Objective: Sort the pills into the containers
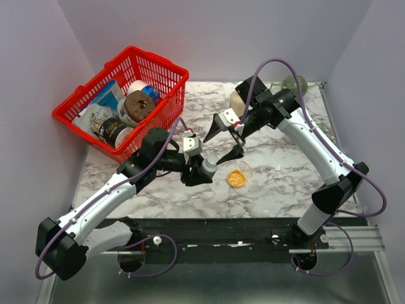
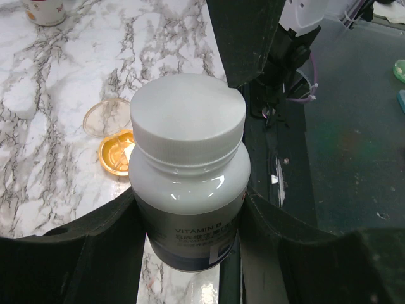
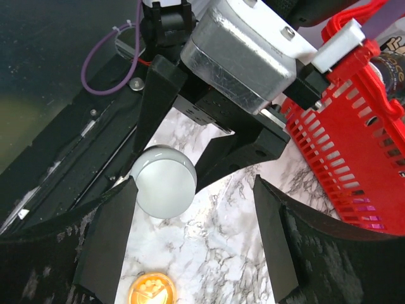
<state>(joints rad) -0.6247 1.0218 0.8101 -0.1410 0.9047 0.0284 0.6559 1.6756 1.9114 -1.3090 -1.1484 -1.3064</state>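
Observation:
My left gripper (image 1: pixel 204 170) (image 2: pixel 190 244) is shut on the body of the white pill bottle (image 1: pixel 208 168) (image 2: pixel 187 158). The bottle has a white cap on and a dark label band, and it hangs over the marble table. The right gripper (image 1: pixel 223 143) (image 3: pixel 193 190) stands open just above and right of the cap (image 3: pixel 163 180). One finger is next to the cap; the jaws do not clamp it. The pills (image 1: pixel 236 179) (image 3: pixel 150 291) lie in a shallow round dish (image 2: pixel 117 152) that glows orange, right of the bottle. A clear round dish (image 1: pixel 246 170) (image 2: pixel 106 117) lies against it.
A red basket (image 1: pixel 161 66) (image 3: pixel 354 145) full of cans and packets stands at the back left. A beige bottle (image 1: pixel 237 101) stands behind the right arm, and a greenish item (image 1: pixel 295 82) lies at the back right. The table's near edge meets a dark rail (image 1: pixel 240 228).

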